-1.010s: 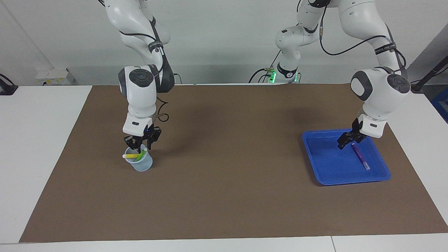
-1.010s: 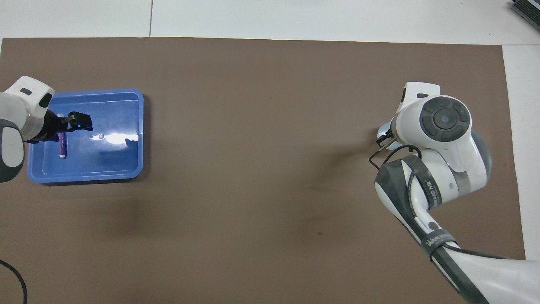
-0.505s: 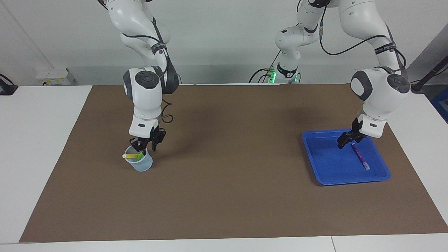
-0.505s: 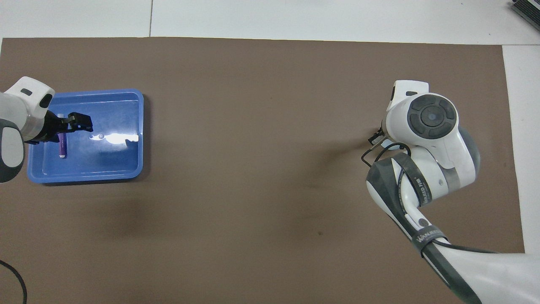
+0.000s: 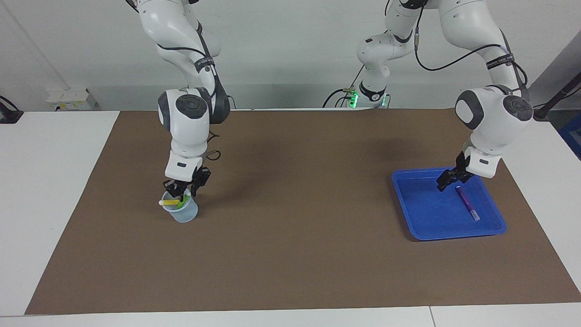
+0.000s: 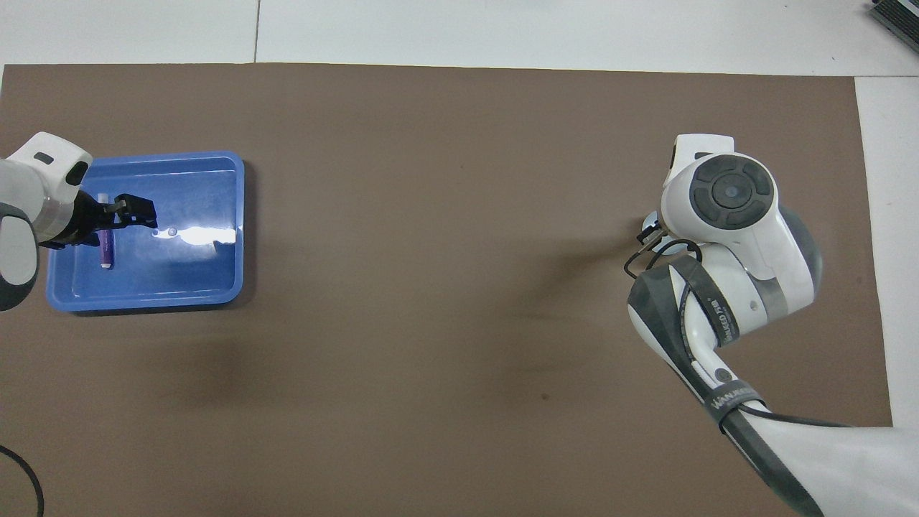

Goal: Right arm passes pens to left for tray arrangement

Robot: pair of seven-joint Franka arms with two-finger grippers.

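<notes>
Listing: our right claw (image 5: 184,187) at the translucent plastic cup (image 5: 183,212), grip indiscernible; our left claw (image 5: 449,180) released over the blue plastic tray (image 5: 417,225) beside the purple pen (image 5: 467,203).

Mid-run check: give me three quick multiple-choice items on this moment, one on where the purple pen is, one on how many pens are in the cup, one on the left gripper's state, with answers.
1. Where does the purple pen lie?
A. in the cup
B. flat in the blue tray
C. on the brown mat

2. How many pens stand in the cup?
A. none
B. three
C. two

3. What is the left gripper doing?
A. open over the tray, holding nothing
B. shut on the purple pen
C. parked off the table

Answers:
1 B, the purple pen rests inside the tray's rim, toward the left arm's end of the table.
2 C, only the yellow pen and the green pen show in the cup, with the right gripper at its mouth.
3 A, the purple pen lies apart from it in the tray.
</notes>
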